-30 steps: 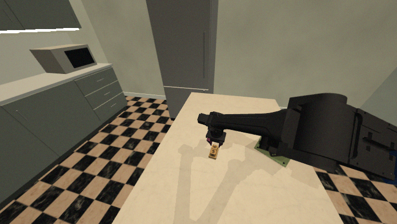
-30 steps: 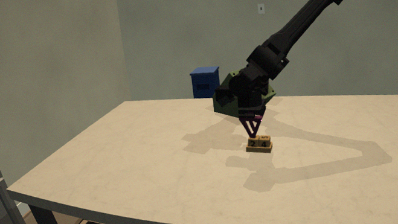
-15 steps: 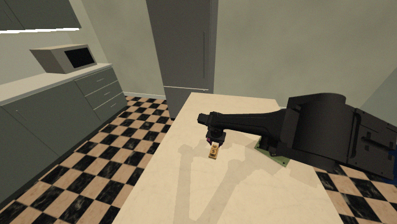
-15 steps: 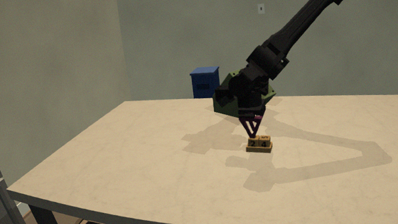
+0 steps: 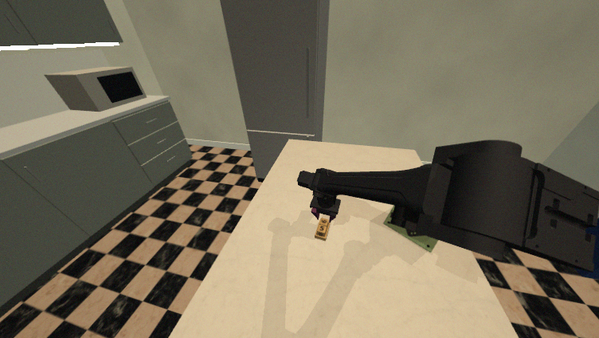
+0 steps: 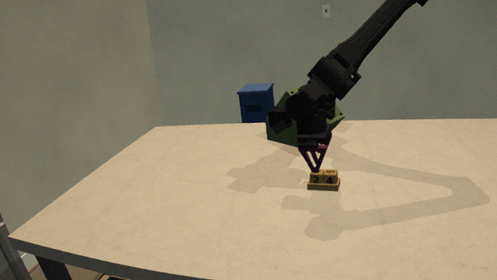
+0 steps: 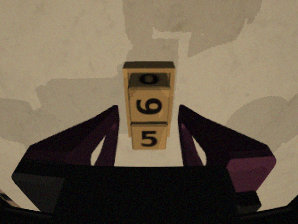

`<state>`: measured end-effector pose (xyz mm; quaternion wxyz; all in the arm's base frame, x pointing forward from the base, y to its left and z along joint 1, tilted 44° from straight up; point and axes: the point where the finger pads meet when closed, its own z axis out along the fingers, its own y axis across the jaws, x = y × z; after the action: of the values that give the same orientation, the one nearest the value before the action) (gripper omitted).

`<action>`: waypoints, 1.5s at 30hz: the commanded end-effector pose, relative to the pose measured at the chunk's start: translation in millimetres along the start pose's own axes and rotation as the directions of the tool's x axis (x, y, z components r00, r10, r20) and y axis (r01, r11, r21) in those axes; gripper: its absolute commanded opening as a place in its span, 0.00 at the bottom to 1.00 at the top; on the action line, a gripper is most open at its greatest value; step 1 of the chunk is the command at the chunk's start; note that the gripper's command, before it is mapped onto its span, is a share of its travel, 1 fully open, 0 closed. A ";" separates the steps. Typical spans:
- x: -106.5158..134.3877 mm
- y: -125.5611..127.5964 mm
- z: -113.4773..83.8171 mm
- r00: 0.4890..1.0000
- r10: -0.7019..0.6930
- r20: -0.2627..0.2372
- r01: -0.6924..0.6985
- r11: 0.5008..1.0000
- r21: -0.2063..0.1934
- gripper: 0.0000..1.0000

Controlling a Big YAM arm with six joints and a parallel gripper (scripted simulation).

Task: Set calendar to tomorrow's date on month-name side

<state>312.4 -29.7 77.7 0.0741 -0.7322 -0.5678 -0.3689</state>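
Two wooden cubes stand side by side in a small wooden tray (image 6: 323, 186) (image 7: 149, 65) on the table. In the exterior view, the left cube (image 6: 315, 179) (image 5: 323, 221) (image 7: 148, 118) shows an upright 2 and the right cube (image 6: 329, 179) (image 5: 321, 228) (image 7: 149, 138) an upright 4. On top, the left cube has a sideways 6 or 9, the right cube a 5. The left cube's outer end shows a 0 in the wrist view. No month name is readable. My gripper (image 5: 323, 216) (image 6: 315, 169) (image 7: 148, 112) is open and empty, its fingertips just above the left cube, spread to either side.
The arm's green base plate (image 5: 419, 241) (image 6: 282, 130) stands on the table (image 5: 234, 289) (image 6: 170, 232) behind the tray in the exterior view. Shadows of the arm fall across the table top. A blue cabinet (image 6: 256, 102) stands beyond the table.
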 end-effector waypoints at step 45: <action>-1.0 1.0 26.7 1.000 0.003 0.005 -0.003 1.000 0.002 0.47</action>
<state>322.7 -18.6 63.1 0.0717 -0.7273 -0.5745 -0.3685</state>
